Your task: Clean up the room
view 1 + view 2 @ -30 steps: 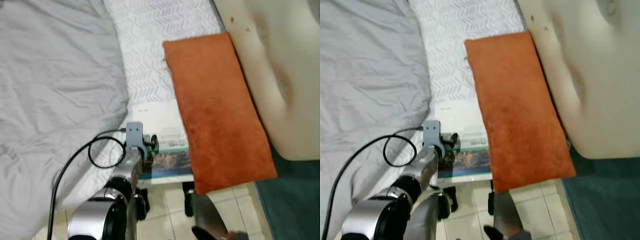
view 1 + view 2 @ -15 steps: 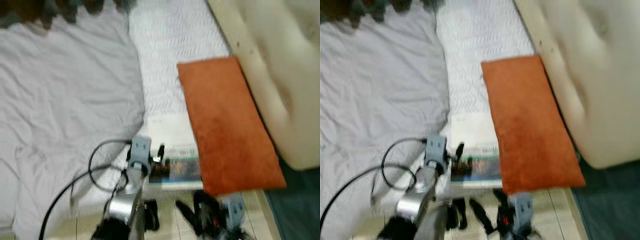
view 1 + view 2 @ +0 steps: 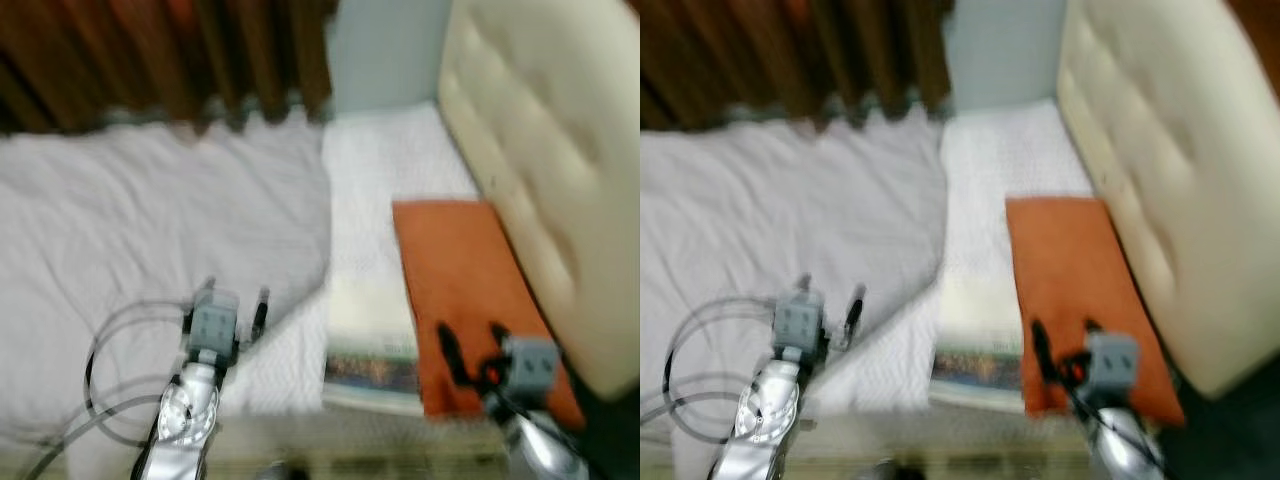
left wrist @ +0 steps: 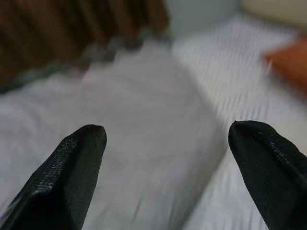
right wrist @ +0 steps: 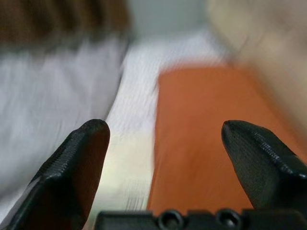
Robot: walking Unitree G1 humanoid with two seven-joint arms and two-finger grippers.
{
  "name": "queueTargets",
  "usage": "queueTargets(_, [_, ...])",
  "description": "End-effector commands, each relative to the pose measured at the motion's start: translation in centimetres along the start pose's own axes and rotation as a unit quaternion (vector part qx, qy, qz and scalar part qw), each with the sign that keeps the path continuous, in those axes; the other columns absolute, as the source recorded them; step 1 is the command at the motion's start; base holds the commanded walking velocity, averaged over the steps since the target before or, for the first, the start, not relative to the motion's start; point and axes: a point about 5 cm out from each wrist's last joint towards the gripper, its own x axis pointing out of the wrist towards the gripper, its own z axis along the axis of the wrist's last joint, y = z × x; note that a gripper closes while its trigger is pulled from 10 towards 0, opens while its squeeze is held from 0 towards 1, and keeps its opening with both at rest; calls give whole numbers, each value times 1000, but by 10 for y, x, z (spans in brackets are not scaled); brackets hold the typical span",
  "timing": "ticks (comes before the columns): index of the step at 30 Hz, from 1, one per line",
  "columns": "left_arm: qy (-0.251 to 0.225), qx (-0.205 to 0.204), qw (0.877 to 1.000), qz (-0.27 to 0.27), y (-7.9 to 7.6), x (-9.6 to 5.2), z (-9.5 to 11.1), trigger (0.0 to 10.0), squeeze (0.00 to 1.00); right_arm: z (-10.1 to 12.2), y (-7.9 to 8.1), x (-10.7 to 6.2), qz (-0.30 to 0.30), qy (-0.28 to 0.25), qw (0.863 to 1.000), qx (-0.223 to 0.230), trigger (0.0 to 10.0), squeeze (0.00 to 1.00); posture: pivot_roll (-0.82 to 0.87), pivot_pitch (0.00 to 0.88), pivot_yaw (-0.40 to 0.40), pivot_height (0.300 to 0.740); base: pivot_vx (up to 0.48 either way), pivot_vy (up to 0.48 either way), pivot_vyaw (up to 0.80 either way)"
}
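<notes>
The orange pillow (image 3: 462, 290) lies on the bed (image 3: 390, 190) beside the cream headboard (image 3: 540, 170), its long axis running along that headboard, away from the robot. A book (image 3: 372, 340), probably, lies just left of it. Right gripper (image 3: 467, 345) hovers wide open over the pillow's near end; left gripper (image 3: 232, 305), also wide, over the grey blanket (image 3: 150, 230).

Head views: we saw everything smeared by blur.
Book (image 3: 372, 340): its right edge was hidden under the orange cushion (image 3: 465, 290); cover print was unreadable.
Headboard (image 3: 545, 170): cut off at the right edge.
Curtain (image 3: 150, 55): cut off at the top.
</notes>
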Motion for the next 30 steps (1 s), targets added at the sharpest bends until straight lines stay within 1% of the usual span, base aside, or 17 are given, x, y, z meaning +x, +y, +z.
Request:
queueTargets(1, [-18, -15, 1000, 0, 1, -1, 5, 10000, 1000, -3, -5, -5, -36, -8, 999, -13, 10000, 0, -155, 0, 95, 740, 0, 0, 0])
queueTargets(3, [-17, -21, 1000, -2, 0, -3, 4, 10000, 1000, 1, -7, -5, -41, -18, 999, -17, 10000, 0, -156, 0, 95, 740, 0, 0, 0])
queueTargets(4, [-22, -29, 999, 2, 1, -10, 6, 10000, 1000, 8, -5, -8, -40, -36, 998, -15, 10000, 0, -155, 0, 93, 740, 0, 0, 0])
queueTargets(5, [-23, -36, 999, -1, 2, -13, 7, 10000, 1000, 9, -2, -10, -31, -39, 999, -16, 10000, 0, -155, 0, 91, 740, 0, 0, 0])
queueTargets(7, [-20, -43, 999, -18, -2, -14, 10, 10000, 1000, 7, 2, -11, -20, -30, 999, -12, 10000, 0, -152, 0, 89, 740, 0, 0, 0])
queueTargets(8, [-16, -50, 998, -19, -3, -11, 11, 10000, 933, 2, 3, -11, -16, -20, 1000, -12, 10000, 0, -150, 0, 89, 740, 0, 0, 0])
queueTargets(9, [-15, -55, 998, -18, -4, -9, 12, 10000, 933, -1, 3, -10, -15, -13, 1000, -12, 10000, 0, -150, 0, 90, 740, 0, 0, 0])
queueTargets(10, [-1, -65, 998, -20, -7, -3, 9, 10000, 0, -7, 6, -7, -3, -1, 1000, -8, 10000, 0, -152, 0, 90, 740, 0, 0, 0])
queueTargets(12, [2, -70, 997, -20, -7, -2, 8, 10000, 0, -8, 7, -6, 1, 0, 1000, -8, 10000, 0, -153, 0, 91, 740, 0, 0, 0])
queueTargets(13, [21, -89, 995, -31, -10, 1, 0, 10000, 0, -7, 10, 0, 17, 0, 1000, -8, 10000, 0, -159, 0, 90, 740, 0, 461, 0])
queueTargets(18, [35, -95, 995, -23, -8, 2, -6, 10000, 0, -7, 11, 4, 27, 2, 1000, -12, 10000, 0, -164, 0, 86, 740, 0, 461, 0])
queueTargets(20, [37, -119, 992, 3, -3, -6, -8, 10000, 0, -7, 10, -2, 40, 8, 999, -8, 10000, 0, -159, 6, 60, 740, 0, 463, 0])
queueTargets(21, [34, -122, 992, 4, -3, -9, -8, 10000, 0, -9, 11, -5, 47, 12, 999, -9, 10000, 0, -159, 6, 60, 740, 0, 461, 0])
queueTargets(22, [32, -124, 992, 4, -4, -12, -8, 10000, 0, -11, 12, -8, 55, 21, 998, -10, 10000, 0, -154, 18, 43, 740, 0, 461, 0])
queueTargets(25, [31, -124, 992, 4, -5, -13, -7, 10000, 0, -13, 12, -9, 57, 24, 998, -9, 10000, 0, -154, 18, 43, 740, 0, 464, 0])
queueTargets(26, [31, -129, 991, 6, -7, -13, -8, 10000, 0, -14, 12, -10, 62, 29, 998, -11, 10000, 0, -152, 24, 28, 740, 0, 465, 0])
queueTargets(30, [34, -133, 991, -1, -10, -11, -9, 10000, 0, -15, 10, -10, 70, 36, 997, -15, 10000, 0, -148, 31, 12, 740, 0, 465, 0])
